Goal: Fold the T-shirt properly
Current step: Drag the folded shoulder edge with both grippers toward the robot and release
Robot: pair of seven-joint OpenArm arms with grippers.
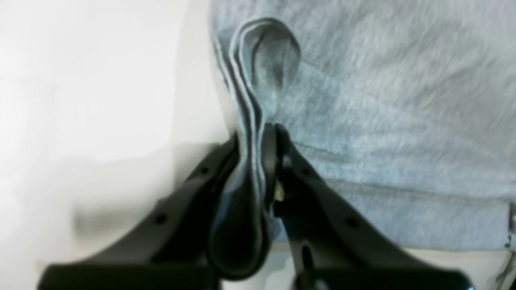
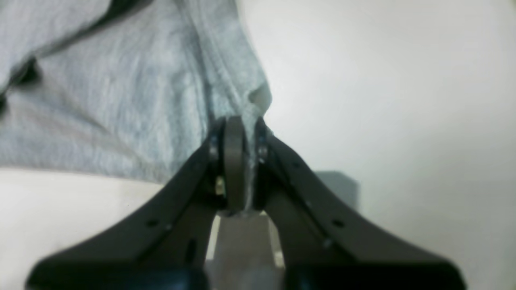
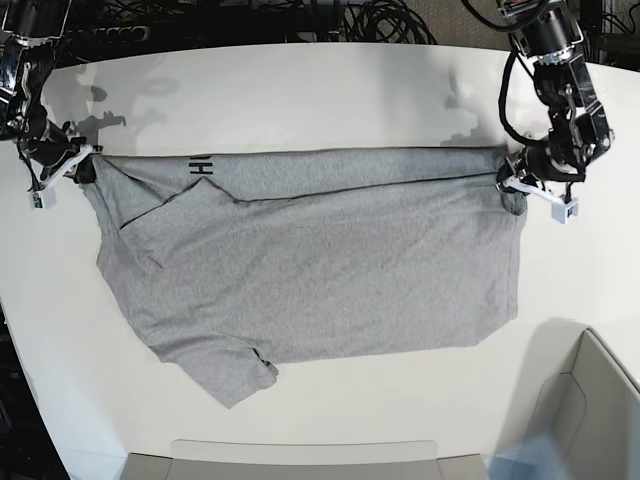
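Observation:
The heather-grey T-shirt (image 3: 310, 260) lies spread across the white table, stretched along its far edge between both grippers. A bit of black lettering (image 3: 202, 168) shows near the far left fold. My left gripper (image 3: 507, 176) is shut on the shirt's far right corner; in the left wrist view (image 1: 258, 133) a folded hem (image 1: 262, 56) loops out of the jaws. My right gripper (image 3: 84, 160) is shut on the far left corner; in the right wrist view (image 2: 242, 125) the cloth (image 2: 121, 100) bunches between the jaws.
The white table (image 3: 320, 90) has a front edge with a grey tray-like rim (image 3: 300, 460) and a grey bin (image 3: 590, 410) at the front right. Black cables (image 3: 330, 20) lie beyond the table's far edge.

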